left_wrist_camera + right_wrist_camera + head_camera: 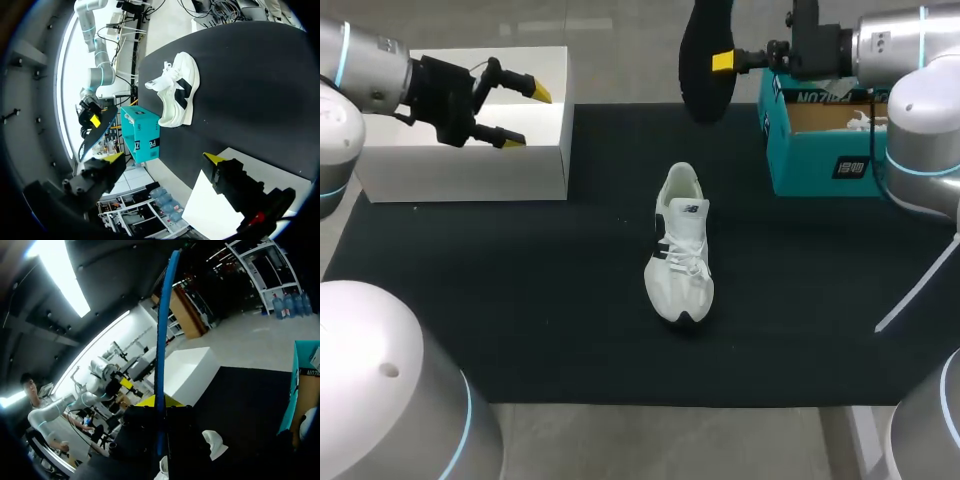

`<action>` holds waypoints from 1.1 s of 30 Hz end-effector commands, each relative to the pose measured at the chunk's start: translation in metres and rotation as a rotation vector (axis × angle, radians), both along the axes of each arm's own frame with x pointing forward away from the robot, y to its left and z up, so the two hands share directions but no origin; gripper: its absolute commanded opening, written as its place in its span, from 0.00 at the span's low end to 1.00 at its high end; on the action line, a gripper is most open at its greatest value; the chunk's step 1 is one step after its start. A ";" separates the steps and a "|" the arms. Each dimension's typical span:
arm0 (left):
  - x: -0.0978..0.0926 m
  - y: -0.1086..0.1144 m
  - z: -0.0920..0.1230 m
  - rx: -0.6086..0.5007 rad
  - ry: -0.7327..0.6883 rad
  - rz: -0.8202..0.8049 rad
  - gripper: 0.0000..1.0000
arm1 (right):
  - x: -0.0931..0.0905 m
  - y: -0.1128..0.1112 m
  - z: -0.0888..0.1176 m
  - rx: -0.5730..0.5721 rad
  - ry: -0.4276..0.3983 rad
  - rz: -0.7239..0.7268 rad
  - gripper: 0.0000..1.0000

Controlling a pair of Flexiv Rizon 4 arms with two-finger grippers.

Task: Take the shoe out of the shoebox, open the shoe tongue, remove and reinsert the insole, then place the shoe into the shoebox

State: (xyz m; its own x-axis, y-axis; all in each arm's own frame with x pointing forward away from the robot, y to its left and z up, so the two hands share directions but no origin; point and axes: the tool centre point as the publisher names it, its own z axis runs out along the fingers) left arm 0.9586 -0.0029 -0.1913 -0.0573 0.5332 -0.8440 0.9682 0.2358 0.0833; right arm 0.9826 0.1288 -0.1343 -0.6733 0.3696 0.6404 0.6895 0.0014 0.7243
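Observation:
A white shoe with black stripes lies on the black mat at the middle, toe toward me. Its black insole hangs in the air above the mat's far edge, with my right gripper shut on it from the right. In the right wrist view the insole stands edge-on between that gripper's fingers, with the shoe below. My left gripper stands open and holds nothing, over the white box at the far left. The left wrist view has the shoe far ahead of that open gripper.
The teal shoebox stands open at the mat's far right corner, under my right arm, with white paper inside. The white box sits on the mat's far left corner. Bare mat surrounds the shoe on all sides.

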 end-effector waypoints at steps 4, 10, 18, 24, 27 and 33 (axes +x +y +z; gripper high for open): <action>0.000 0.000 0.001 0.004 0.000 0.000 1.00 | 0.001 0.028 -0.038 0.021 0.031 0.012 0.00; 0.000 0.000 0.001 0.004 0.000 0.000 1.00 | -0.011 0.037 -0.061 0.041 0.094 0.009 0.00; 0.000 0.000 0.001 0.004 0.000 0.000 1.00 | -0.011 0.037 -0.061 0.041 0.094 0.009 0.00; 0.000 0.000 0.001 0.004 0.000 0.000 1.00 | -0.011 0.037 -0.061 0.041 0.094 0.009 0.00; 0.000 0.000 0.001 0.004 0.000 0.000 1.00 | -0.011 0.037 -0.061 0.041 0.094 0.009 0.00; 0.000 0.000 0.001 0.004 0.000 0.000 1.00 | -0.008 0.040 -0.083 0.051 0.022 0.030 0.00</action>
State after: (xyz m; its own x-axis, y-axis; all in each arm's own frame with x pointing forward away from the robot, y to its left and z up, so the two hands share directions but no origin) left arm 0.9586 -0.0029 -0.1912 -0.0573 0.5334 -0.8439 0.9682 0.2359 0.0833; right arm 0.9714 0.1641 -0.2030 -0.6560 0.3302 0.6787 0.7188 -0.0008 0.6952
